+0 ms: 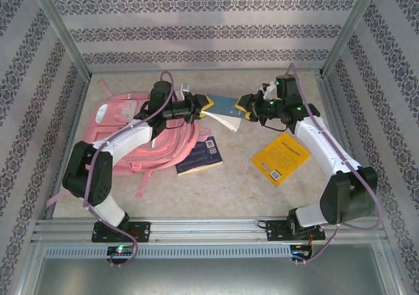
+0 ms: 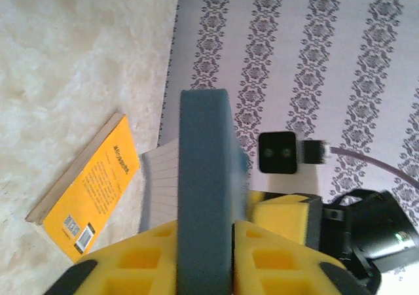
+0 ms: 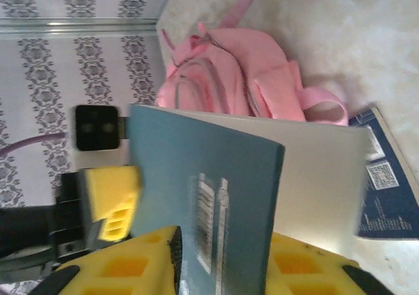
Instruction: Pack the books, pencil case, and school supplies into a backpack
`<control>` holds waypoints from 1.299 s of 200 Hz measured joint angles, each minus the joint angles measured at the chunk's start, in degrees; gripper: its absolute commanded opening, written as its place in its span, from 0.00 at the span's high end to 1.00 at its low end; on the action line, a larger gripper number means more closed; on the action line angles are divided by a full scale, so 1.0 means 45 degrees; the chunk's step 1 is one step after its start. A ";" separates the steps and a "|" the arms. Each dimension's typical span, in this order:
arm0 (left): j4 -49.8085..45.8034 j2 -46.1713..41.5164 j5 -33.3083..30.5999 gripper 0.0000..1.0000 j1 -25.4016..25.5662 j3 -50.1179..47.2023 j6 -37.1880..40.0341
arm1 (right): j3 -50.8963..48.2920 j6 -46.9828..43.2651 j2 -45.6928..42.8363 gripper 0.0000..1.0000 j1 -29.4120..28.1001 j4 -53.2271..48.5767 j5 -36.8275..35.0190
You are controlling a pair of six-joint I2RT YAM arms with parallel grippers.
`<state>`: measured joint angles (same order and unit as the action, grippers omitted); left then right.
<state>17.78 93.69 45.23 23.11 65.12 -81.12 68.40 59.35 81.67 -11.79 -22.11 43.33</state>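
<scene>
**Fig.** The teal notebook (image 1: 222,103) is held in the air between the two claws, above the middle of the worktop (image 1: 229,190) and right of the pink backpack (image 1: 163,148).

In the left wrist view the teal notebook (image 2: 204,164) is seen edge-on. Its right edge is blurred and its lower end is hidden between the yellow fingers (image 2: 154,256). The left claw (image 2: 204,233) pinches it, with both fingers tight against the covers. White ruled pages (image 2: 160,180) hang loose on its left.

In the right wrist view the teal notebook (image 3: 196,171) lies slantwise between the fingers (image 3: 131,269) of the right claw (image 3: 222,242). These fingers stand apart, and it cannot be told whether they press on it. The label on its cover is smeared and unreadable.

The left arm (image 1: 124,138) covers part of the pink backpack. A navy book (image 1: 200,154) lies flat against the backpack's near right edge. In the right wrist view this navy book (image 3: 386,190) is partly hidden behind the notebook and cut off by the frame. A yellow book (image 1: 280,156) lies flat farther right, near the right arm, and its title is too small to read.
</scene>
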 measured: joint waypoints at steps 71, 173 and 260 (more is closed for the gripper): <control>-0.0291 -0.0593 -0.0379 0.95 0.0000 0.0301 0.0107 | -0.0792 0.0622 -0.1035 0.11 0.0000 0.0690 -0.0010; -0.0379 -0.1093 -0.0573 0.96 0.0000 0.1166 -0.0228 | -0.3143 0.5843 -0.1054 0.12 -0.0316 0.7509 0.0534; -0.0466 -0.1214 -0.0627 0.97 0.0000 0.1166 -0.0559 | -0.3628 0.8558 -0.1122 0.53 -0.0568 1.1307 0.0491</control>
<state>15.68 88.23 42.41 23.11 70.37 -83.64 52.07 97.86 76.62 -14.35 28.77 45.54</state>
